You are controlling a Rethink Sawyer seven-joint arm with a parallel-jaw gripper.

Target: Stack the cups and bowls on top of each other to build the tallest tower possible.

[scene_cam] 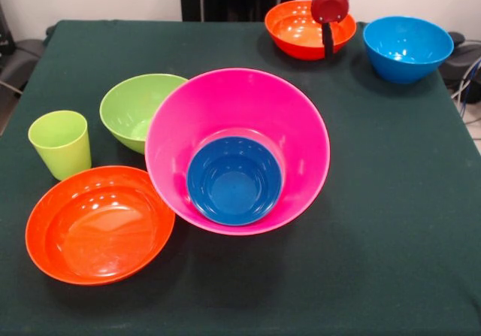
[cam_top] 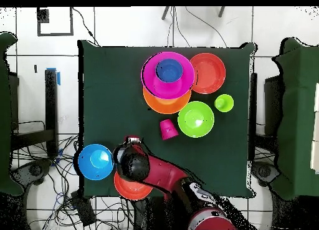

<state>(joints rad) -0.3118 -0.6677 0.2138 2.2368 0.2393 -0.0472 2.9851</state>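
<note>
Front view: gripper (scene_cam: pixel 328 31) in front of far red-orange bowl (scene_cam: pixel 301 26), grip state unclear, dark blue bowl (scene_cam: pixel 234 180) inside pink bowl (scene_cam: pixel 301 125).

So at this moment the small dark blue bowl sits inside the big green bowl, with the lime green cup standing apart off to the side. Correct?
Not quite. The small dark blue bowl sits inside the big pink bowl, not the green bowl, which is empty beside it. The front view shows this plainly. The lime green cup does stand apart at the side.

Bowls crowd one half of the green table (scene_cam: pixel 391 223); its other half lies mostly open.
</note>
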